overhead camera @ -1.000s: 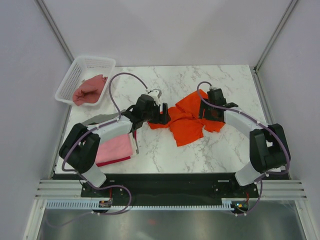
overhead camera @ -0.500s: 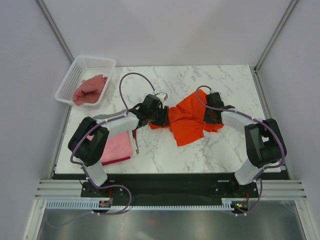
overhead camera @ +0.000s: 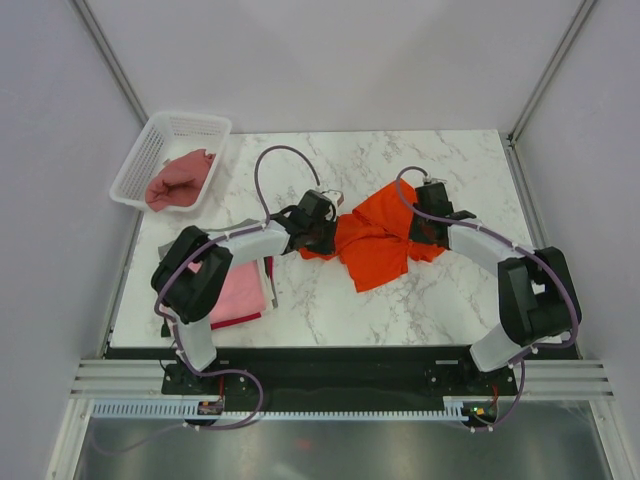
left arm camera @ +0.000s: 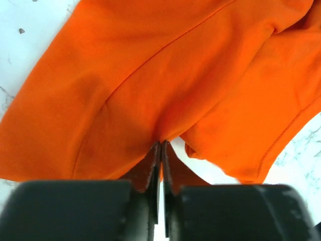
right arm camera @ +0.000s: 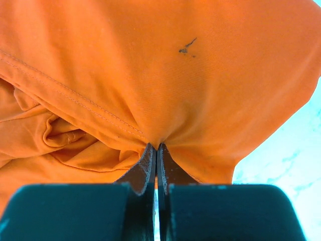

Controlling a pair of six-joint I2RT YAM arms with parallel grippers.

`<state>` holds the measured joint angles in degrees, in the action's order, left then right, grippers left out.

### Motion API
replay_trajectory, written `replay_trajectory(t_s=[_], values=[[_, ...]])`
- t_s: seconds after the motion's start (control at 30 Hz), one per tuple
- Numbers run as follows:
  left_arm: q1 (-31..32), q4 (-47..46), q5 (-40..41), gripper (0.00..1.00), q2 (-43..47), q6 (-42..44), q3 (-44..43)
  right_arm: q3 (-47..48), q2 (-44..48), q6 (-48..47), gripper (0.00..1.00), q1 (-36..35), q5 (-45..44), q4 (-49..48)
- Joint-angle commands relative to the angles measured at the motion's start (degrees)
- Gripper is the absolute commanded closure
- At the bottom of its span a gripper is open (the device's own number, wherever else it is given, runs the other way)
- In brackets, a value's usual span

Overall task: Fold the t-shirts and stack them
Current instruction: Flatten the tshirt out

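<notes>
White marble table [overhead camera: 330,300]; a crumpled orange t-shirt [overhead camera: 372,250] lies at its centre, left gripper [left arm camera: 161,150] and right gripper [right arm camera: 156,150] each clamped on its cloth; judged the spreading step, next drawing it flat.

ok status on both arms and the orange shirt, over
Left end effector shut on bright orange cloth t-shirt, its left edge. Right end effector shut on its right edge. Shirt bunched. Light pink folded t-shirt lies apart, leftward.
</notes>
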<state>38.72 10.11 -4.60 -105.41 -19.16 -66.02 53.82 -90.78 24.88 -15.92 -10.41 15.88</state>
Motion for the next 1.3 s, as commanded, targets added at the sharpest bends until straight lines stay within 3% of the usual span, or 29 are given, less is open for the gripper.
replay_trajectory(t_s=[0.0, 0.23, 0.27, 0.57, 0.7, 0.87, 0.9, 0.93, 1.03, 1.27], values=[[0.3, 1.7, 1.2, 0.98, -0.4, 2.5, -2.7, 1.5, 1.8, 1.0, 1.0, 0.5, 0.4, -0.6], [0.1, 1.8, 10.7, 0.98, 7.5, 1.8, 0.2, 3.5, 5.2, 1.9, 1.0, 5.9, 2.8, 1.4], [0.0, 3.7, 11.9, 0.98, 8.4, 1.3, -0.1, 3.8, 6.0, 2.0, 0.95, 7.4, 2.9, 2.2], [-5.8, 13.9, 15.5, 0.98, 17.2, -5.0, -8.6, 5.2, 15.9, 3.5, 0.92, 14.9, 4.4, 4.4], [-7.3, 19.9, 18.1, 0.98, 17.7, -5.2, -16.2, 5.2, 18.7, 4.2, 0.9, 15.6, 3.6, 5.2], [-11.7, 25.5, 15.5, 0.98, 18.6, -5.1, -28.4, 5.0, 23.5, 5.6, 0.91, 20.0, 2.8, 5.8], [-12.1, 26.7, 15.4, 0.98, 18.5, -4.8, -33.1, 5.2, 24.7, 5.7, 0.9, 20.4, 2.8, 6.2], [-12.1, 28.6, 15.3, 0.98, 18.1, -4.6, -35.6, 5.4, 25.1, 5.6, 0.83, 20.7, 2.7, 6.7], [-12.2, 33.8, 14.8, 0.98, 16.8, -3.7, -45.9, 5.6, 27.2, 5.4, 0.83, 21.5, 2.7, 7.6], [-12.4, 36.5, 11.1, 0.98, 16.3, -1.4, -60.4, 3.1, 32.3, 6.3, 0.82, 23.5, -1.9, 9.6]])
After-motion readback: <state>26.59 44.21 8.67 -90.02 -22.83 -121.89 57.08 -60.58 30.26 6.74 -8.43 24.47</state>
